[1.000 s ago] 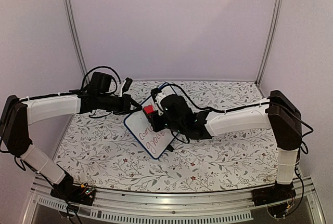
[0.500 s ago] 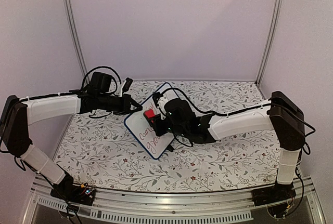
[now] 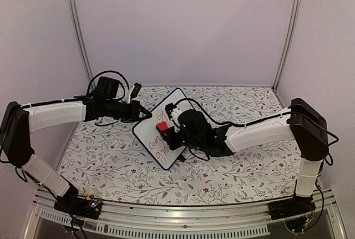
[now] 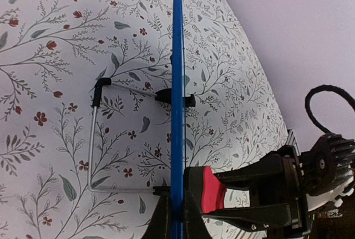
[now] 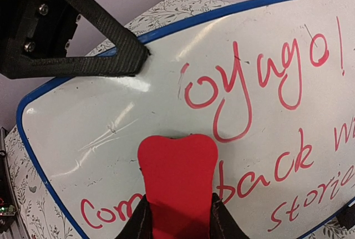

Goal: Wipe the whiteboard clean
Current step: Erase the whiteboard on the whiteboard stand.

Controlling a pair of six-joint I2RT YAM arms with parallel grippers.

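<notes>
Closest to me, my right gripper is closed tight on a red eraser. The flat end of the eraser is pressed on the white face of the whiteboard.

The eraser sits in the middle of red handwriting. Just above it I can read "oyago!". Beside it, a line starts with "Com", goes under the eraser, and goes on with "back w". Lower down is a word that starts with "stori". The ends of these lines run out of my view.

The whiteboard is in the middle of the bench, between my two arms. It stands up on edge and leans. The written side faces my right arm. Its long side runs the same way as the lines of writing, from the near side of the bench to the far side, a little to the right.

Past the writing, my left gripper is pinched shut on the blue rim along the top of the whiteboard. From there I see the whiteboard edge-on as one thin blue line.

On the back side, a bent metal wire is joined to the rim by a black clip. Beyond it is the flowery bench top.
</notes>
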